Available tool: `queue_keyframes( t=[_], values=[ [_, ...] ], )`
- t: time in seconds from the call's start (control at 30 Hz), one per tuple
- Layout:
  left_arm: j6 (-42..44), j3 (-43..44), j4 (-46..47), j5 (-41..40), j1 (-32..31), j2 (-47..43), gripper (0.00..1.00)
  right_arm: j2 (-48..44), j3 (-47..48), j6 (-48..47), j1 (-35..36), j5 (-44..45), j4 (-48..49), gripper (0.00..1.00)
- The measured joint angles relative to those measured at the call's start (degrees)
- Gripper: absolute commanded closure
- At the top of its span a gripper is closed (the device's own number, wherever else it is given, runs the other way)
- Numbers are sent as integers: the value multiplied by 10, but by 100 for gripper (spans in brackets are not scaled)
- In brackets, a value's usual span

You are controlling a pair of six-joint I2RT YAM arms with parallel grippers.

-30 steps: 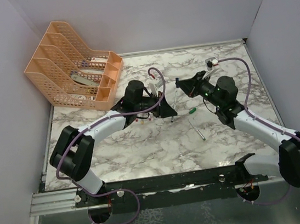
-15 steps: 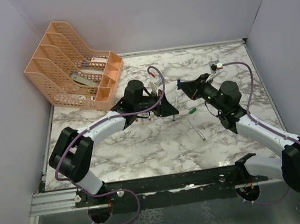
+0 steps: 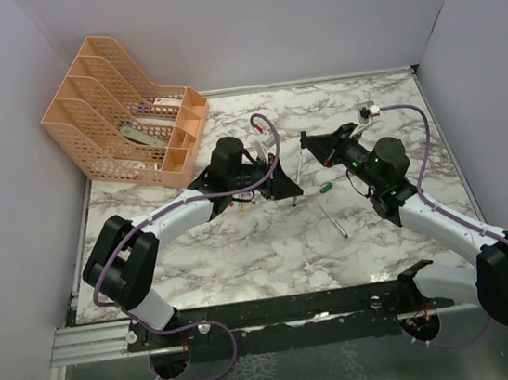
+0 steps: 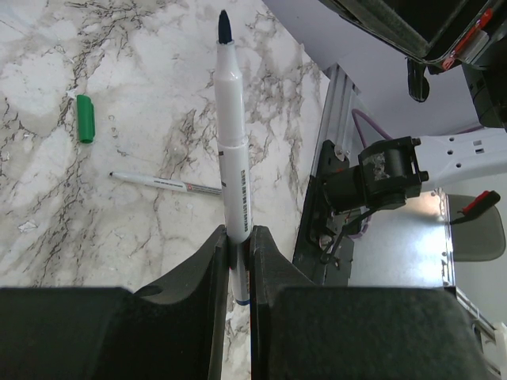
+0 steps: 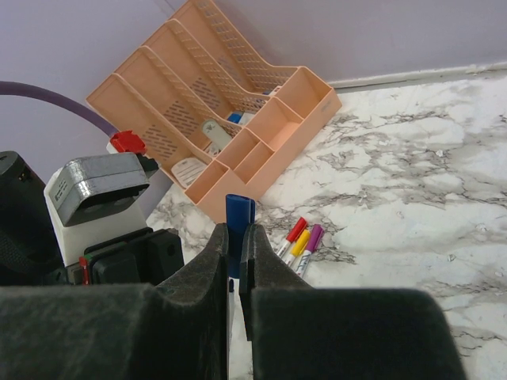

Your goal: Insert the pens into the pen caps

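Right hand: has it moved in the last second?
Yes. The right hand pulled slightly right and nearer, judged against the loose green cap.

- Top external: set high above and behind the arm bases, tilted down. The whole marble table [image 3: 261, 245] is taken in from afar, with the orange tray [image 3: 122, 114] at its far left.
- Left wrist: set just behind the left gripper [image 4: 239, 233] and faced away from the tray, toward the table's edge rail [image 4: 337, 95]. It is very near, so the clamped pen [image 4: 234, 142] fills mid-frame. The green cap [image 4: 85, 119] and loose pen [image 4: 166, 184] beyond are shared with the top view.
- Right wrist: set just behind the right gripper [image 5: 234, 228], and faced toward the tray. The pinched blue cap [image 5: 239, 207] is seen close. The tray is shared with the top view.
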Motion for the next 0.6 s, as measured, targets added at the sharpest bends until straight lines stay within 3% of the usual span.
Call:
queue_keyframes(
  t=[0.6],
  values=[
    [-7, 2, 8, 0, 0, 11, 100, 0, -15, 12, 11, 0, 0, 99]
  ],
)
